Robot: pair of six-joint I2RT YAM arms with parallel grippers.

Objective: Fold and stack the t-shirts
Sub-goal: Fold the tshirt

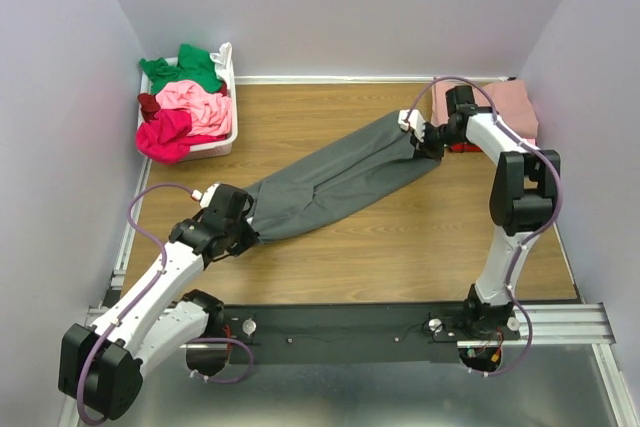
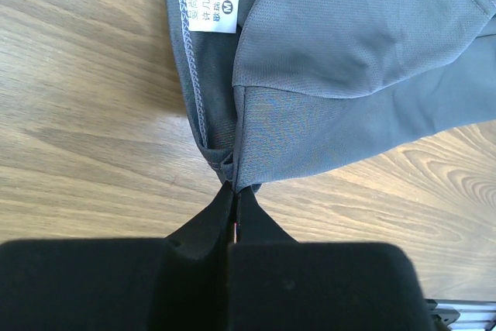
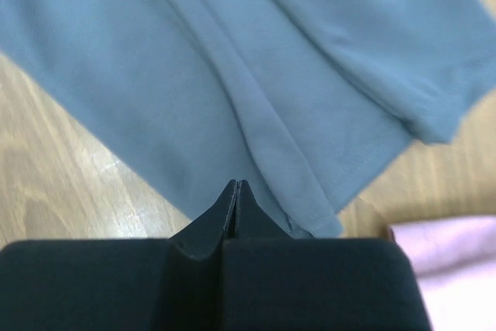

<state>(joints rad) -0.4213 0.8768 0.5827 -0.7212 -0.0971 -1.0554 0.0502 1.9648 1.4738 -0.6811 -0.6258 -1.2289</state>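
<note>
The dark grey t-shirt (image 1: 335,182) lay as a long knit band diagonally across the wood-grain table (image 1: 400,247); the left gripper (image 2: 235,191) pinched its stitched corner, the right gripper (image 3: 236,185) hovered empty beside a soft ridge.

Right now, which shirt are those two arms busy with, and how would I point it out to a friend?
On the wooden table, look along the diagonal between the left gripper and the right gripper. The dark grey t-shirt lies stretched there, pinched at one end. It is the only grey one: the other t-shirts sit bunched in the white basket or folded at the far right.
</note>
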